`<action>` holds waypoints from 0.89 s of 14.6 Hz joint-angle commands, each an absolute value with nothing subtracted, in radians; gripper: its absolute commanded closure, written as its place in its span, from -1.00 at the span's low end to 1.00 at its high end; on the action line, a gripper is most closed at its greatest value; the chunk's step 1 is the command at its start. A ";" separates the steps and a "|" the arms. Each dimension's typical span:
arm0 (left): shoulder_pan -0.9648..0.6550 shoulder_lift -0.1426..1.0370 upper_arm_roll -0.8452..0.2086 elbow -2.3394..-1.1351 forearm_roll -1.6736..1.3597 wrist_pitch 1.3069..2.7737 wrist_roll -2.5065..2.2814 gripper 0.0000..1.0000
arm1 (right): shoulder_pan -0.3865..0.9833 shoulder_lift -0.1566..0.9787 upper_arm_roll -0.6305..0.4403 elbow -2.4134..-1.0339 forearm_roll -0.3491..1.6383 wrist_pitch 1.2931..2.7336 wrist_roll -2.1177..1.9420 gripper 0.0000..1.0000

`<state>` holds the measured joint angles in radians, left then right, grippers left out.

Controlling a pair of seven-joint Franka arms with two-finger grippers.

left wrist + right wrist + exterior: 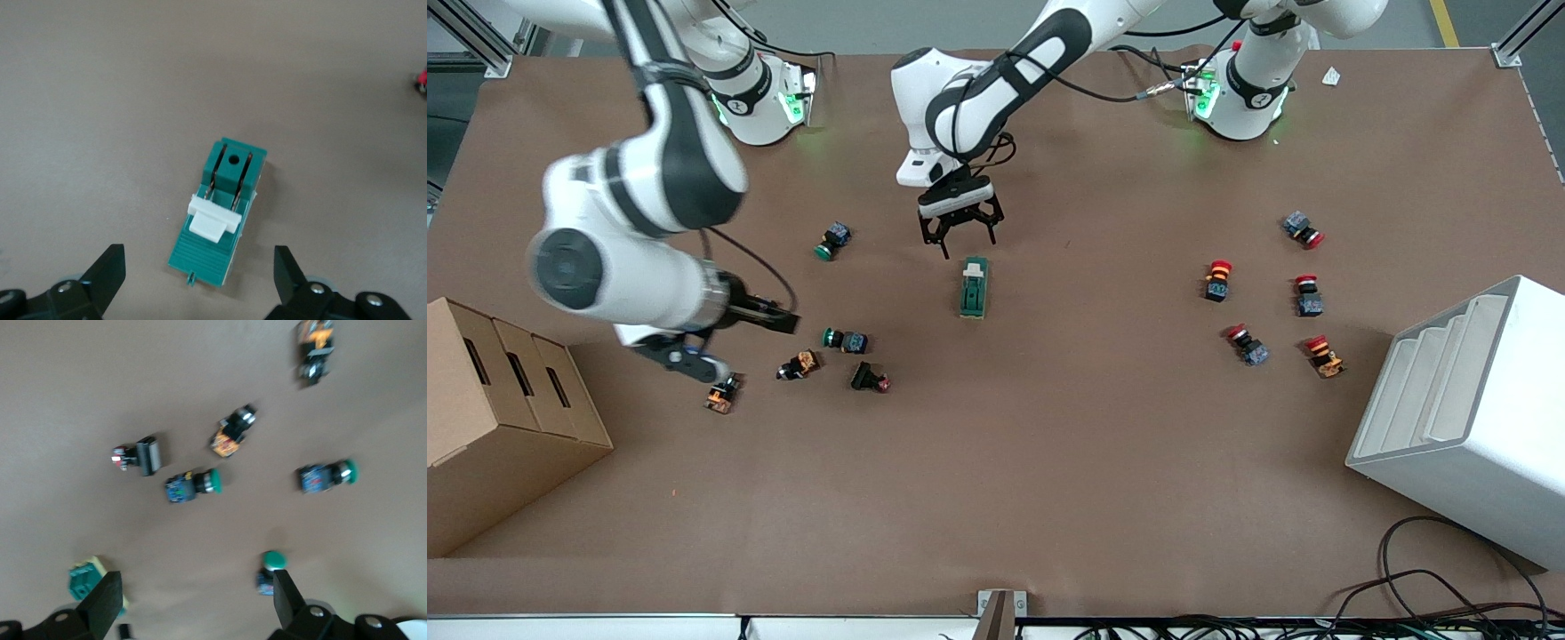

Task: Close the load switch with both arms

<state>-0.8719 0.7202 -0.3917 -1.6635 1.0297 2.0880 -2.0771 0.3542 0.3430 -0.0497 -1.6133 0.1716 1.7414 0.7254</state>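
Note:
The load switch (974, 287), a dark-green oblong block with a white sliding piece (975, 265) at its end farther from the front camera, lies flat at the table's middle. My left gripper (959, 233) hangs open just over that end, not touching it. In the left wrist view the switch (227, 193) and its white piece (213, 220) lie just ahead of the open left gripper (198, 273). My right gripper (694, 360) is open and empty over the buttons toward the right arm's end. In the right wrist view (193, 600) the switch (83, 581) shows beside one finger.
Green, orange and black push buttons (845, 340) lie scattered by the right gripper. Several red-capped buttons (1263, 302) lie toward the left arm's end. A cardboard box (498, 418) stands at the right arm's end and a white stepped rack (1467, 418) at the left arm's end.

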 commanded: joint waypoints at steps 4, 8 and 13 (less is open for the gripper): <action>-0.864 0.706 -0.388 -1.808 1.363 2.186 -2.261 -0.97 | 0.558 0.475 -0.060 -1.598 0.251 1.857 1.067 -1.00; -0.865 0.762 -0.388 -1.847 1.619 2.186 -2.451 -0.97 | 0.629 0.538 -0.060 -1.615 0.342 1.934 1.114 -1.00; -0.885 0.798 -0.377 -1.873 1.745 2.154 -2.485 -0.97 | 0.713 0.610 -0.060 -1.640 0.451 1.997 1.114 -1.00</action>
